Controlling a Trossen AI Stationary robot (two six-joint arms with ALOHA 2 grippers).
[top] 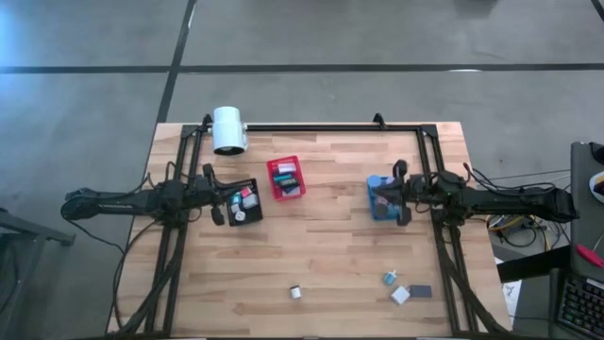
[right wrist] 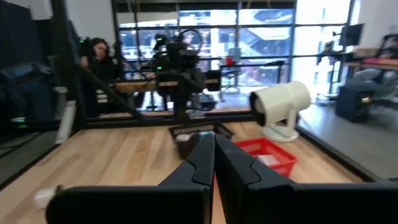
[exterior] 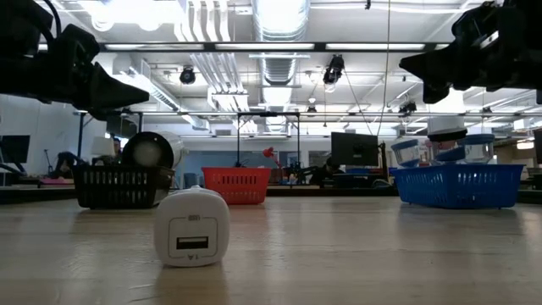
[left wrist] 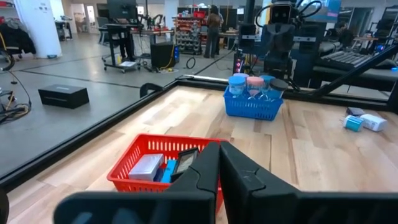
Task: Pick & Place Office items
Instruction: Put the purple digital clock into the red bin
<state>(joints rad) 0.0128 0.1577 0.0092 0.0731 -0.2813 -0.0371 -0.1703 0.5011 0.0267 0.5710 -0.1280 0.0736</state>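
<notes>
Several small office items lie loose near the table's front edge: a white piece [top: 295, 292], a teal piece [top: 390, 278], a white block [top: 401, 296] and a dark grey block [top: 421, 291]. The low view shows the white piece [exterior: 192, 227] up close. More items fill the black bin [top: 243, 203], the red bin [top: 286, 178] and the blue bin [top: 380, 198]. My left gripper [top: 225, 197] hangs shut and level at the black bin's left side, holding nothing [left wrist: 219, 148]. My right gripper [top: 394, 195] hangs shut and level over the blue bin's right side, also holding nothing [right wrist: 214, 139].
A big white cylinder [top: 228, 129] stands at the far left of the table. A black frame rail [top: 311, 127] runs along the far edge and down both sides. Bare wood lies between the bins and the loose items at the front.
</notes>
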